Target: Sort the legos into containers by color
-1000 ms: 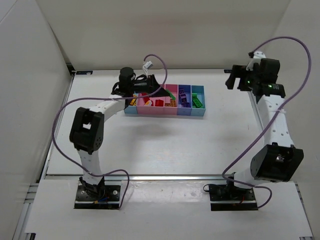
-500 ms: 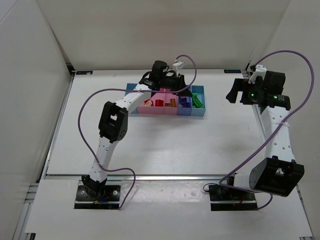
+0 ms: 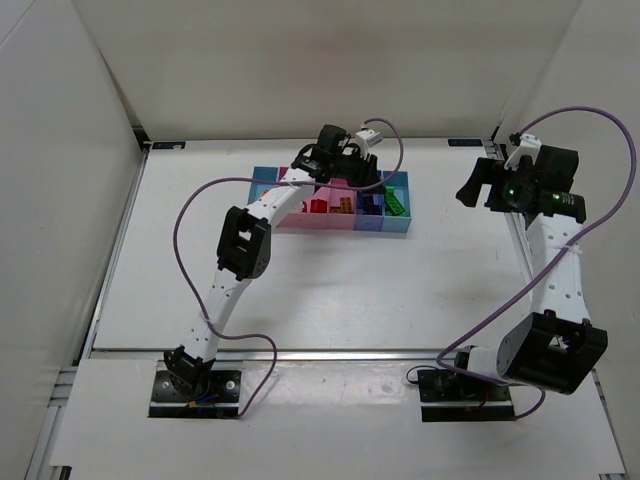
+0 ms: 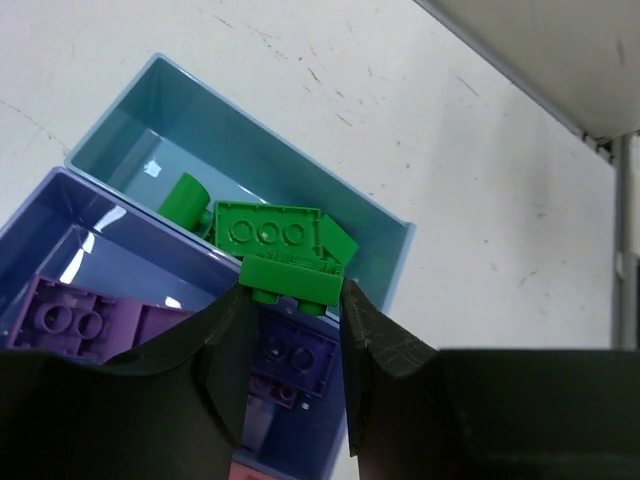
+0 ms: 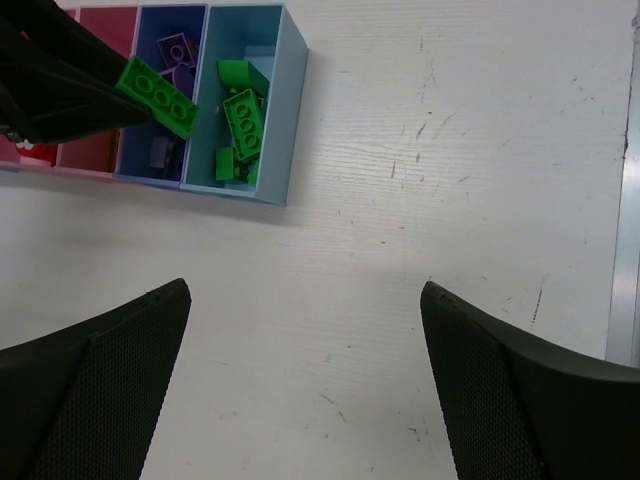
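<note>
The bench [image 3: 300,290] carried the containers [image 3: 390,226] toward 12 o'clock, the dark blue bin [image 4: 60,225] holding purple legos [image 4: 65,318] and the light blue end bin [image 4: 250,140], at the row's 3 o'clock end, holding green legos [image 4: 270,232]. The right tool [image 5: 303,290] hung spread wide, well off to 3 o'clock of the row. The left tool [image 4: 292,300] pinched a green brick [image 4: 290,276] above the row, near where those two bins met.
</note>
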Available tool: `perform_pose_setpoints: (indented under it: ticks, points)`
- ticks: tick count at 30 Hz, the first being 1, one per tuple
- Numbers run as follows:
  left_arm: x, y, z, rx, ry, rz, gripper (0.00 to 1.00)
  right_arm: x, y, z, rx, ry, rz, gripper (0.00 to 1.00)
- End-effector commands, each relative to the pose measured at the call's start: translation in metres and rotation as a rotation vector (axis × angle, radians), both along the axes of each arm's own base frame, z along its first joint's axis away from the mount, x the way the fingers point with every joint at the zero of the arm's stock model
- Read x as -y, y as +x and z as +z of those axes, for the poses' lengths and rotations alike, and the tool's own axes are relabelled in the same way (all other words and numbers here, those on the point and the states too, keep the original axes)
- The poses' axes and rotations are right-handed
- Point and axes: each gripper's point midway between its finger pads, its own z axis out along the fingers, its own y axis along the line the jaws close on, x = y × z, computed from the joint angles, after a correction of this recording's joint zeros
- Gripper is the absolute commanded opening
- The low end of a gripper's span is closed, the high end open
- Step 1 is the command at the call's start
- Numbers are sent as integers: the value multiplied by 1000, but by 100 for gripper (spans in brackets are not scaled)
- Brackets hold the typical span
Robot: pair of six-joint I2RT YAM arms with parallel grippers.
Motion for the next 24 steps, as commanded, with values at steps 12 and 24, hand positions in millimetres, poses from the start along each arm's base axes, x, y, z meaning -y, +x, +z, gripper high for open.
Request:
perform_pose_setpoints:
  ticks: [12, 24]
  points:
    - [35, 5, 22, 189, -13, -21, 55, 5, 13, -4, 19, 43, -9, 99]
    - [7, 42, 59, 254, 24, 189, 99, 1, 16, 0, 38, 61, 19, 99]
